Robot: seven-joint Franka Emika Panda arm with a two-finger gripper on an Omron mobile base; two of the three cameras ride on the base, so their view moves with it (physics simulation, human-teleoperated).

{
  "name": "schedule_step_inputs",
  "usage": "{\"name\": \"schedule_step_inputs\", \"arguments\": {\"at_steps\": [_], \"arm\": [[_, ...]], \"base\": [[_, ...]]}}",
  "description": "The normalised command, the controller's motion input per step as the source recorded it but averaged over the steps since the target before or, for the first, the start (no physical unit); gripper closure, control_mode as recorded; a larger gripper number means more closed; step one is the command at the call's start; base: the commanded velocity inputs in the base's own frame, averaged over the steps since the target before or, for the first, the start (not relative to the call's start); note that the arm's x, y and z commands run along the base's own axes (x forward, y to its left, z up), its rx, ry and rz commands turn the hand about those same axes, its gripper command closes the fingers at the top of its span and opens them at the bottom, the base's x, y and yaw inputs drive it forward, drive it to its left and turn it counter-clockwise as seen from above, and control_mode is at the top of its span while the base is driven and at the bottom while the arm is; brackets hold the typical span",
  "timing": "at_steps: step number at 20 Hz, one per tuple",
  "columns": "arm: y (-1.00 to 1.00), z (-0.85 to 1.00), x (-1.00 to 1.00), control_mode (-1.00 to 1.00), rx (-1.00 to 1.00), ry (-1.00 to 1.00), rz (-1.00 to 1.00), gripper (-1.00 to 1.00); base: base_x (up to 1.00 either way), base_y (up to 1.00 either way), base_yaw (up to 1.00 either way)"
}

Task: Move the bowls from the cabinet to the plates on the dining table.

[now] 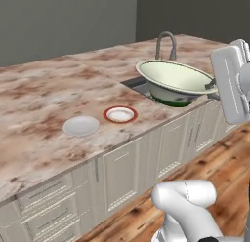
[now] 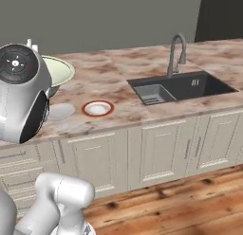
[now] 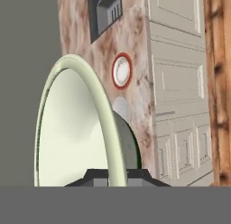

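Observation:
My gripper (image 3: 117,175) is shut on the rim of a wide cream-white bowl (image 1: 176,82) with a dark green base, holding it in the air above the near edge of the dining table (image 1: 39,90). In the left base view the gripper (image 1: 211,84) meets the bowl's right rim. The bowl (image 2: 59,70) shows behind my arm in the right base view, and it (image 3: 67,128) stands on edge in the hand view. Two plates lie on the table: a red-rimmed one (image 1: 120,114) (image 2: 98,108) (image 3: 122,71) and a plain pale one (image 1: 81,125) (image 2: 60,111) (image 3: 121,108). The cabinet is out of view.
A dark sink (image 2: 180,87) with a curved grey faucet (image 2: 175,54) is set into the marbled top to the right of the plates. Cream drawer and door fronts (image 2: 156,144) run below the edge. A wooden floor (image 2: 180,201) lies in front.

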Motion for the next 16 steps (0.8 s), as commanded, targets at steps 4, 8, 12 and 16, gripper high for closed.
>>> {"name": "schedule_step_inputs", "arguments": {"at_steps": [4,8,12,16], "arm": [[0.0,0.0,0.0,1.0,0.0,0.0,0.0,1.0],[0.0,0.0,0.0,1.0,0.0,0.0,0.0,1.0],[0.0,0.0,0.0,1.0,0.0,0.0,0.0,1.0],[0.0,0.0,0.0,1.0,0.0,0.0,0.0,1.0]], "base": [[0.27,-0.83,0.25],[0.41,-0.6,0.23],[0.55,-0.39,0.31],[0.57,0.0,0.57]]}}
